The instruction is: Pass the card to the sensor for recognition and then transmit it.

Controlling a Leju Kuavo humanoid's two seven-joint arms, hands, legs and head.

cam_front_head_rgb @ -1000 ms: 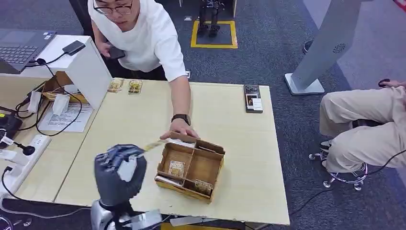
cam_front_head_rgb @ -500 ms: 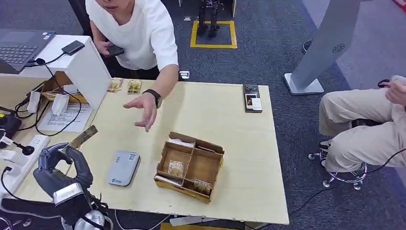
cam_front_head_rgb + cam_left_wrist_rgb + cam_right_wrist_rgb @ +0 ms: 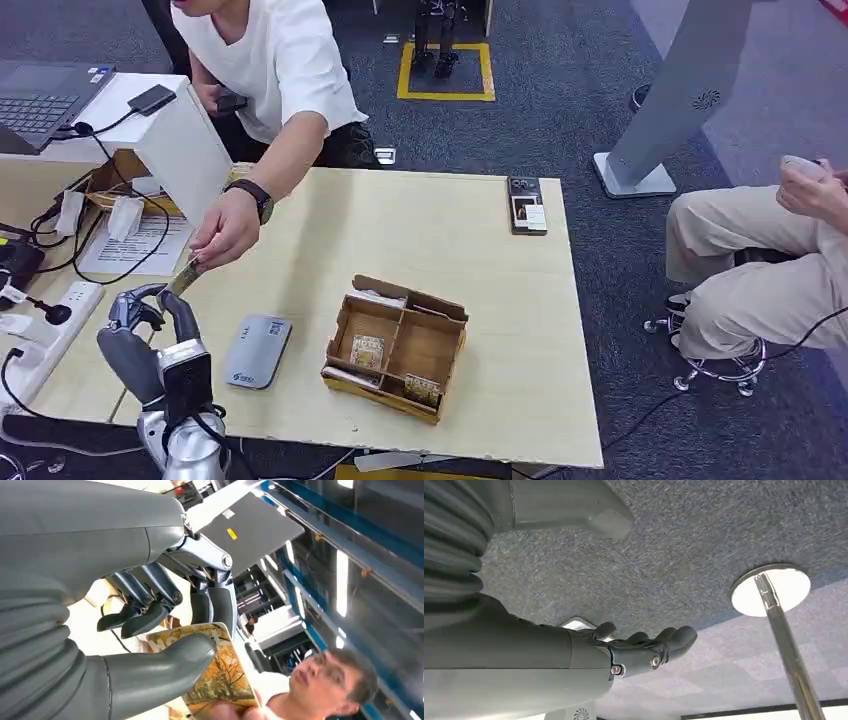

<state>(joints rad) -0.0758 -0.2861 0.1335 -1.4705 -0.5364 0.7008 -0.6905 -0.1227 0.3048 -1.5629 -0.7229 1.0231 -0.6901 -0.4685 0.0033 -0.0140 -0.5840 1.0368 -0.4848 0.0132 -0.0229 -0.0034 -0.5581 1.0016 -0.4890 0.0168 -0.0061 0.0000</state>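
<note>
Your left hand [image 3: 150, 610] had its thumb pressed over the card [image 3: 215, 680] with the dark fingers [image 3: 145, 617] curled behind it, so the card was pinched, not loose; from the head view the same hand [image 3: 150, 325] sat at the table's [image 3: 480, 240] near-left edge with the card sticking up toward the person. The person's hand [image 3: 222, 235] had reached in and its fingertips were on the card's far end, so both held it. The sensor [image 3: 257, 350], the flat grey reader, lay just beside your hand, near the cardboard tray [image 3: 398, 348]. Judged step: the handover, the transmit part, with the scan likely behind you. The next move called for easing the thumb off only once the person's grip was firm, then drawing the arm clear. Your right hand [image 3: 644, 650] hung over carpet, fingers apart and slightly bent, holding nothing.
</note>
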